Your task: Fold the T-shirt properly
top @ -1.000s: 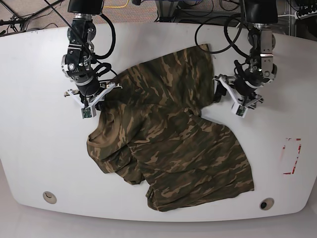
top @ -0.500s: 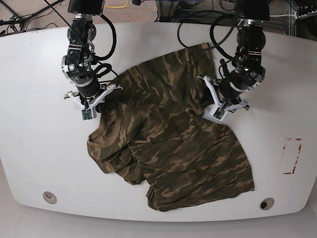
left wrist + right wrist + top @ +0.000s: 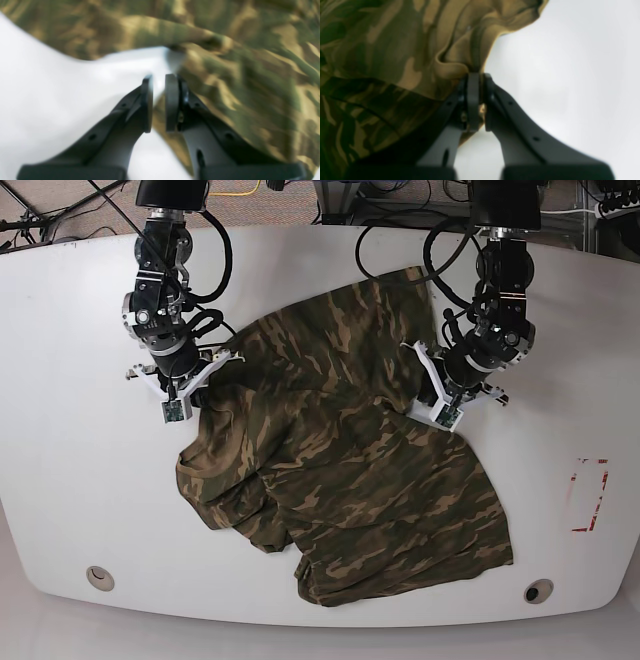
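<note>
Base view showed the T-shirt spread crumpled across the middle of the white table, partly doubled over itself, with one end near the far edge and the other toward the near edge. Right gripper sat at the shirt's edge on that view's left; the right wrist view had its jaws pressed together on a tan fold of the T-shirt, cloth bunched just above the pads. Left gripper stood at the shirt's opposite edge. From the left wrist view its jaws were narrow, a thin gap between them, fingertips just beside the cloth edge; whether cloth lay between them I could not tell. A red mark lay on the table, well apart from the shirt.
</note>
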`<state>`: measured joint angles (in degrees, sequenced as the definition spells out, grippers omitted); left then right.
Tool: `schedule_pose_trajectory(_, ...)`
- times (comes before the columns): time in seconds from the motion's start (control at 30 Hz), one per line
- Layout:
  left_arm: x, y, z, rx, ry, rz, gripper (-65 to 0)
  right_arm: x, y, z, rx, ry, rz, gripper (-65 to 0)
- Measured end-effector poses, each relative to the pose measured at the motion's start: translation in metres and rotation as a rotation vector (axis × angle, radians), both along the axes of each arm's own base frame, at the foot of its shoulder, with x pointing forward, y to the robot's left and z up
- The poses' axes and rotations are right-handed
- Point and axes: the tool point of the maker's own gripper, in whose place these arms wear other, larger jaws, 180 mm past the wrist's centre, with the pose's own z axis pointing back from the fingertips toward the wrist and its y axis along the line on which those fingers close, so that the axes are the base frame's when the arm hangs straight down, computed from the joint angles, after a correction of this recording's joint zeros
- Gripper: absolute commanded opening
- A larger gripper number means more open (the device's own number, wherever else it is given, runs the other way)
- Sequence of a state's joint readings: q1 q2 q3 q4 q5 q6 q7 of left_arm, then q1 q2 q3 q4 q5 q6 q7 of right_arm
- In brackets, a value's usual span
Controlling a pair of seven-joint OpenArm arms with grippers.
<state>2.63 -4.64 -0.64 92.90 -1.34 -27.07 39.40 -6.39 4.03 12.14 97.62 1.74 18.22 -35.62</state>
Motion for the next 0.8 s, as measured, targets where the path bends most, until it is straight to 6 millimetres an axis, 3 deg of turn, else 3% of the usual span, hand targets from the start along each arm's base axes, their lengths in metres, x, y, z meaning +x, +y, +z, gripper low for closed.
schedule_pose_trajectory(0.13, 0.002, 0.001, -0.003, -0.013, -0.005, 0.001, -58.3, -0.001, -0.001, -0.001, -0.001, 0.004, 0.000, -65.0)
schedule_pose_trajectory(0.27, 0.000, 0.007, -0.012, 0.003, 0.023, 0.006, -52.8, 0.000, 0.000, -0.001, 0.001, 0.003, 0.000, -65.0)
schedule_pose_trajectory(0.4, 0.000, 0.008, -0.013, 0.006, 0.029, 0.005, -40.7, 0.000, 0.001, 0.000, 0.004, -0.005, 0.002, -65.0)
schedule_pose_trajectory(0.47, 0.000, 0.007, -0.014, 0.009, 0.037, 0.002, -29.2, 0.000, 0.000, 0.000, 0.001, -0.003, 0.002, -64.9)
schedule_pose_trajectory(0.53, -0.001, 0.003, -0.015, 0.008, 0.042, -0.006, -25.8, 0.000, 0.000, 0.000, 0.001, -0.004, 0.002, -64.8)
schedule_pose_trajectory(0.67, -0.004, -0.002, -0.017, 0.006, 0.055, -0.016, -23.6, 0.000, 0.000, -0.001, -0.003, -0.002, 0.003, -64.7)
schedule_pose_trajectory(0.8, -0.009, -0.005, -0.019, 0.014, 0.064, -0.025, -29.0, 0.000, 0.000, -0.001, -0.003, -0.002, 0.004, -64.7)
